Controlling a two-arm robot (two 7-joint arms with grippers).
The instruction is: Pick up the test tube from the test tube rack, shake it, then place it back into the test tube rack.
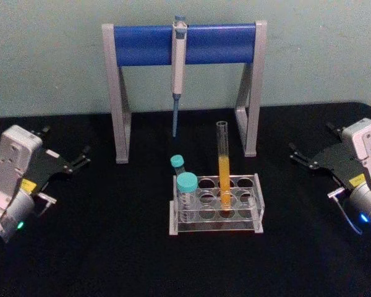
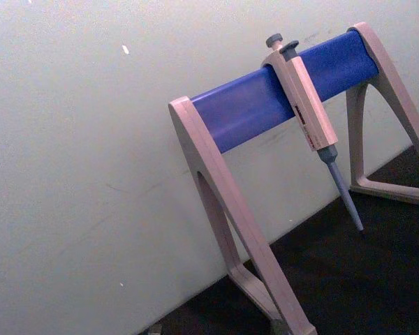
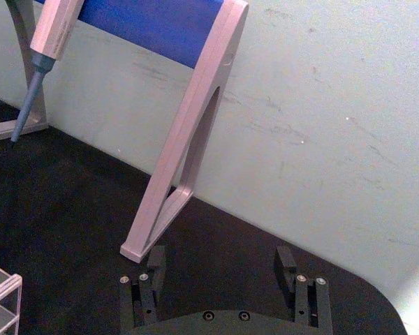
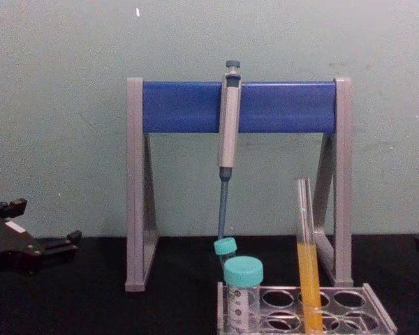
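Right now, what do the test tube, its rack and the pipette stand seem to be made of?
Test tube: clear glass, apparently; thin glossy wall, orange-yellow liquid showing through.
Test tube rack: clear glossy plastic, probably; the dark table shows through its plates.
Pipette stand: matte grey legs, blue bar; plastic or painted metal, cannot tell.

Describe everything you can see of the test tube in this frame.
The test tube is tall, thin, clear and glass-like, with no cap and orange-yellow liquid in roughly its lower half. It stands upright in a hole of the clear test tube rack, to the right of the teal-capped vials. Only the rack touches it; the left gripper and right gripper sit open, well off to either side.
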